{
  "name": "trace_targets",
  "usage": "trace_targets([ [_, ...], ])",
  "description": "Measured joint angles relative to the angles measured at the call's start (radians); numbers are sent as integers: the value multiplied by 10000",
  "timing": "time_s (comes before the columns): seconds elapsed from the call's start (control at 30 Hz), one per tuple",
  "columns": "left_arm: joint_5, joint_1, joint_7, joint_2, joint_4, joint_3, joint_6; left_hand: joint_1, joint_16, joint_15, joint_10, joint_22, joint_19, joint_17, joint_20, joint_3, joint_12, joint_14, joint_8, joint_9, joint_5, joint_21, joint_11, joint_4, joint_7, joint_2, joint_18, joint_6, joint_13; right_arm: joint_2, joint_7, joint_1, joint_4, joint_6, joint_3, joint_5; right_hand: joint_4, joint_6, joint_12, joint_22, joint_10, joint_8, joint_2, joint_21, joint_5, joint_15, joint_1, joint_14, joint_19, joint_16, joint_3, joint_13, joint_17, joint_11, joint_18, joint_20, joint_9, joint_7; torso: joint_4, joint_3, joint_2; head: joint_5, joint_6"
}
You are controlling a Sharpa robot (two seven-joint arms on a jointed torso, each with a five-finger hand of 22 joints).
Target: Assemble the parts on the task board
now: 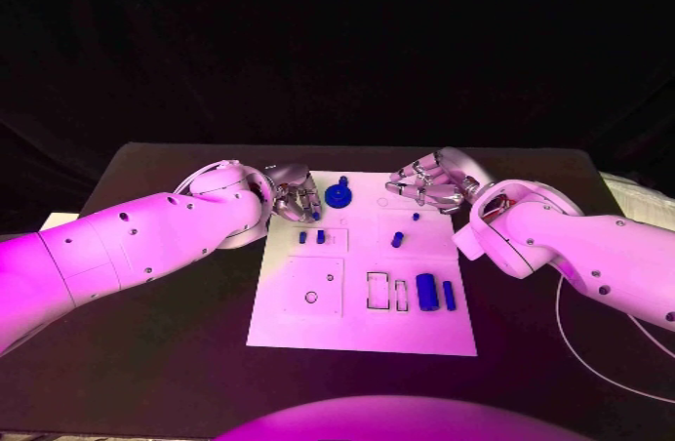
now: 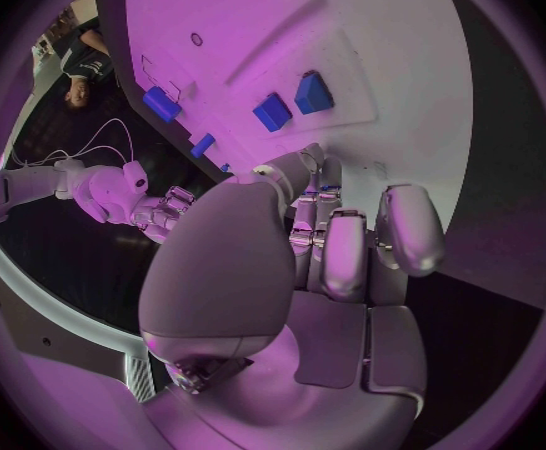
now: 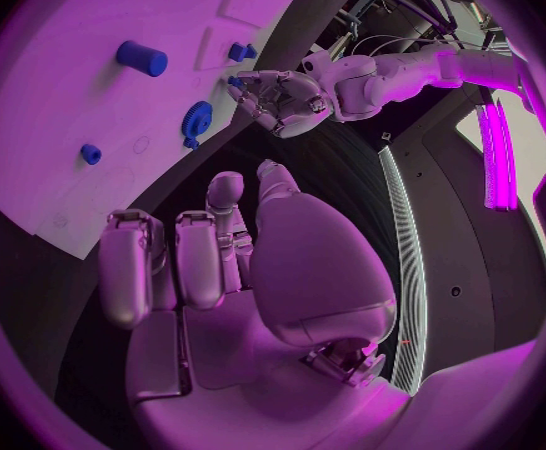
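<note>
Left hand (image 1: 292, 201), silver metal with segmented fingers, at the far left corner of the task board (image 1: 359, 324); its fingers curl inward and appear to hold a small blue piece. Right hand (image 1: 426, 188), same build, at the board's far right corner, fingers curled toward the palm with nothing visibly between them.

Just beside the left hand, a blue toothed gear (image 1: 339, 196) stands on the board near its far edge. Nearer the middle, by the board's left edge, two short blue blocks (image 1: 312, 236) stand side by side. A small blue peg (image 1: 398, 238) stands at mid-board, and another small blue piece (image 1: 416, 217) lies closer to the right hand. Toward the near right part of the board, a thick blue cylinder (image 1: 426, 292) and a slimmer blue bar (image 1: 449, 296) lie parallel beside outlined rectangular recesses.

The board is a flat, smooth white rectangular plate with raised square panels and round holes, lying centrally on the matte black worktop (image 1: 169, 363).
</note>
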Motion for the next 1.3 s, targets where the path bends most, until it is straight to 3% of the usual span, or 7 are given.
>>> trace_targets([
  [1.07, -50, 21, -148, 149, -141, 1, 146, -162, 0, 0, -3, 1, 0, -68, 0, -27, -119, 0, 1, -10, 0, -49, 3, -27, 33, -26, 3, -5, -1, -5, -3, -5, 24, 11, -2, 1, 0, 0, 0, 0, 0, 0, 0, 0, 0, 0, 0, 0, 0, 0, 0, -1, 0, 0, 0, 0, 6, 0, -9, 5, 10, 27, -33],
  [1.3, -51, 18, -206, 155, -155, -6, 203, -266, 0, 0, -114, 1, 0, -107, 0, 5, -243, 0, -129, -75, -36, -108, 114, -59, 143, -47, 3, -117, -3, -14, -3, -5, 30, 12, -2, 1, 0, -1, 0, 0, 0, 0, 0, 0, 0, 0, 0, 0, 0, 0, 0, -1, 0, 0, 0, 0, 6, 0, -11, 5, 10, 11, -52],
])
